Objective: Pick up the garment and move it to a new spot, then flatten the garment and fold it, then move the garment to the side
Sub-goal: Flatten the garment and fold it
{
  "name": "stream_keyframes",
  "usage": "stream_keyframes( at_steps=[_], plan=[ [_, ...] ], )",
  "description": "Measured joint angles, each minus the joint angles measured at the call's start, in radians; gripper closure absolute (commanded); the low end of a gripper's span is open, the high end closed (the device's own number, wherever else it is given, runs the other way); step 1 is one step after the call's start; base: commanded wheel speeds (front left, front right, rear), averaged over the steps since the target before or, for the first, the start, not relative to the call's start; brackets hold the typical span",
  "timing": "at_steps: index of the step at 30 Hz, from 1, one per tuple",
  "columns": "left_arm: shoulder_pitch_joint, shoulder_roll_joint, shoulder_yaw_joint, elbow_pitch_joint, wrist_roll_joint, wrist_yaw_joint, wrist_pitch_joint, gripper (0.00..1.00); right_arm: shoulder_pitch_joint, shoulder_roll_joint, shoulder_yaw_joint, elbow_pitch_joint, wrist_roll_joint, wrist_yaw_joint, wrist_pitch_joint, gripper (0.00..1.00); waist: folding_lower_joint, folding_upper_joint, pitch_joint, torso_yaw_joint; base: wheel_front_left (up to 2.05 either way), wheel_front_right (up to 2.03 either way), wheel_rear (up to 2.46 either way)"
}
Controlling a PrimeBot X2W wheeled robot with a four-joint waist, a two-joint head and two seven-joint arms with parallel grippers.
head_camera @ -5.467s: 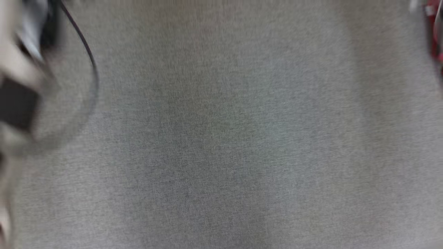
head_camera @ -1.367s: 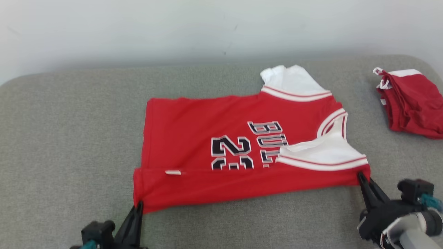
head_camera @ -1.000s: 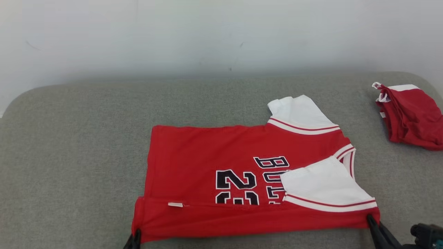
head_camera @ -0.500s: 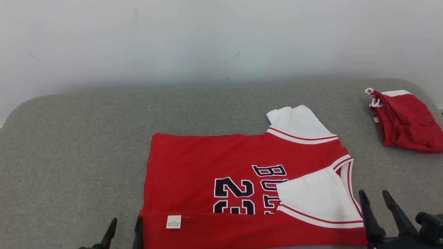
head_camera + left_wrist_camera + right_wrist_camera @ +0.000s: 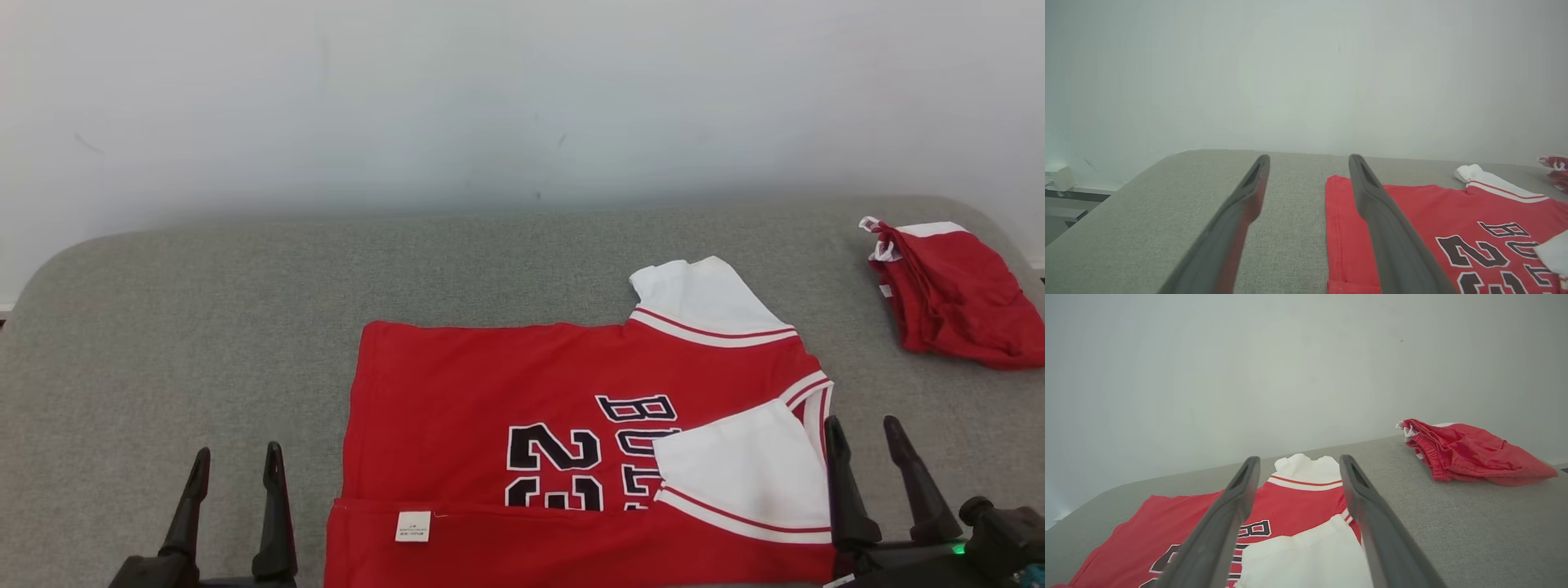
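Observation:
The garment (image 5: 490,384) is a red jersey with white sleeves and black "23" lettering. It lies flat on the grey cushion (image 5: 204,310), its near edge folded over and showing a white label (image 5: 412,525). My left gripper (image 5: 237,453) stands open just left of the jersey's near left corner, touching nothing. My right gripper (image 5: 862,425) is open at the near right corner, beside the white sleeve (image 5: 743,465). In the left wrist view the open left gripper (image 5: 1309,157) points past the jersey's (image 5: 1412,212) left hem. The right wrist view shows the open right gripper (image 5: 1299,458) above the jersey (image 5: 1298,494).
A second red garment (image 5: 955,294) lies crumpled at the cushion's far right, also seen in the right wrist view (image 5: 1470,453). A pale wall (image 5: 490,98) rises behind the cushion. Bare grey cushion stretches to the left of the jersey.
Both grippers were shut on the jersey's near corners earlier; now both are open and off the cloth. The left one has moved left of the hem. The head camera has shifted.

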Motion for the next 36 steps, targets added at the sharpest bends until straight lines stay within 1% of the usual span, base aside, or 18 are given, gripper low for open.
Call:
stream_keyframes(
  at_steps=[6,10,20,22,24,29,32,36],
  plan=[
    [0.012,-0.005,0.010,0.014,0.011,-0.036,0.000,0.00,0.022,0.023,0.011,0.018,-0.010,0.000,-0.010,0.00,0.0000,0.0000,0.001,0.008,0.00,0.00,0.00],
    [0.035,-0.005,0.017,0.027,0.023,-0.052,0.000,0.00,0.034,0.034,0.006,0.029,-0.010,0.000,-0.011,0.00,0.0000,0.0000,0.004,0.007,0.00,0.00,0.00],
    [0.051,-0.018,0.042,0.035,0.045,-0.063,0.000,0.00,0.041,0.035,0.008,0.048,-0.011,0.000,-0.014,0.00,0.0000,0.0000,0.011,0.005,0.00,0.00,0.00],
    [0.048,-0.016,0.045,0.047,0.045,-0.071,0.000,0.00,0.026,0.029,0.014,0.068,-0.007,0.000,0.007,0.00,0.0000,0.0000,0.017,0.003,0.00,0.00,0.00],
    [0.025,-0.009,0.049,0.063,0.044,-0.080,0.000,0.00,-0.014,0.019,0.019,0.081,0.006,0.000,0.023,0.00,0.0000,0.0000,0.027,0.000,0.00,0.00,0.00],
    [-0.114,0.043,0.050,0.109,0.029,-0.116,0.022,0.00,-0.170,-0.045,0.037,0.140,0.006,0.000,0.105,0.00,0.0001,0.0000,0.062,-0.008,0.00,0.00,0.00],
    [-0.232,0.070,0.015,0.146,0.009,-0.142,0.083,0.00,-0.284,-0.087,0.046,0.184,0.015,0.000,0.154,0.00,0.0002,0.0000,0.093,-0.009,0.00,0.00,0.00],
    [-0.411,0.094,-0.038,0.224,-0.077,-0.159,0.198,0.00,-0.456,-0.132,0.068,0.272,0.026,0.000,0.235,0.00,0.0003,0.0001,0.148,-0.007,0.00,0.00,0.00]
  ],
)
